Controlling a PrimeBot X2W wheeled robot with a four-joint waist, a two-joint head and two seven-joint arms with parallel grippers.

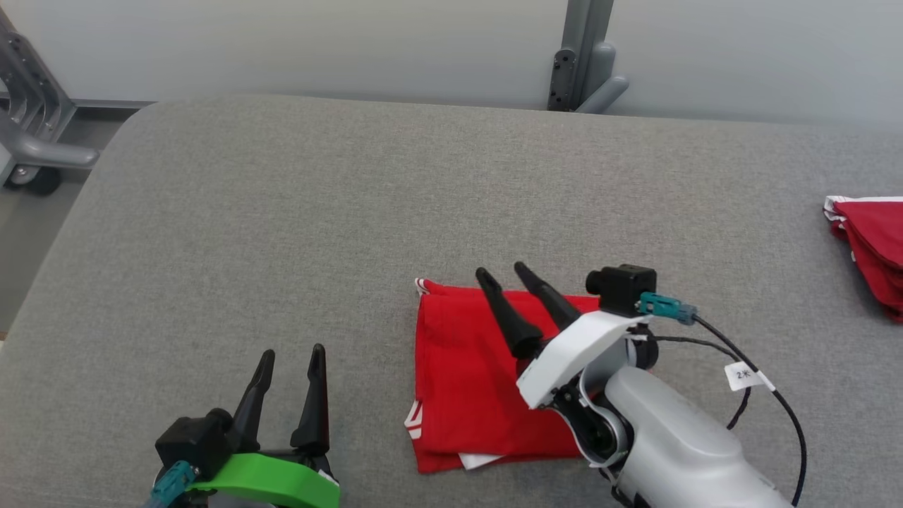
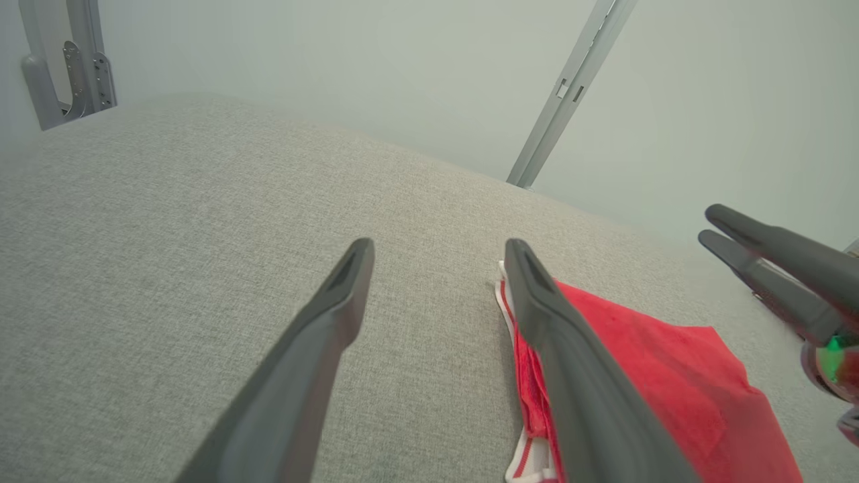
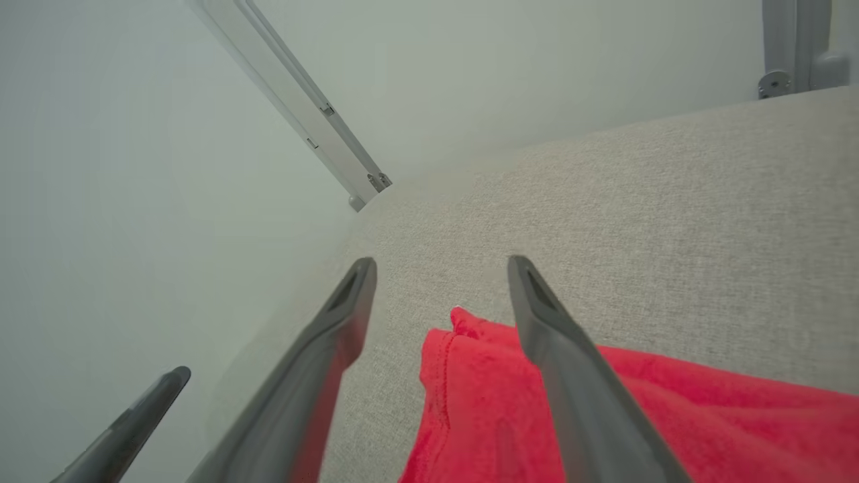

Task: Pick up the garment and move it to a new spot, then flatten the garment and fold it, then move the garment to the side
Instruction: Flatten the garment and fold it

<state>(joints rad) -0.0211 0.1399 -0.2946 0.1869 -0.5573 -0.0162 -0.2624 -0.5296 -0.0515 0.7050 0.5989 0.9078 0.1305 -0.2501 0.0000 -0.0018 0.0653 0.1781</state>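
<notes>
The garment (image 1: 465, 367) is a red piece with white trim, folded into a rough rectangle and lying flat on the grey fabric-covered tabletop (image 1: 282, 212), near the front edge and a bit right of the middle in the head view. You can see a white-striped corner poking out at its far left corner and more white trim along the near left edge. In the left wrist view the garment (image 2: 671, 376) shows as a flat red slab with its striped edge facing that camera.

The right claw (image 1: 501, 269) sits over the garment, its fingers pointing away from the robot and reaching about to the far edge of the cloth. The fingers are spread wide, nothing pinched between them (from the right wrist view (image 3: 441, 263) the garment's (image 3: 671, 416) corner lies in the gap, but I can't tell if the tips touch the fabric).

The left claw (image 1: 293, 351) is off to the left of the garment, over bare tabletop, also spread wide open and holding nothing. Its own camera (image 2: 437, 245) shows grey cloth between the fingers.

Further out, a second red bundle (image 1: 871, 247) lies at the right edge of the tabletop, well apart from the folded one. A grey metal post (image 1: 582, 56) stands behind the tabletop against the pale wall.
</notes>
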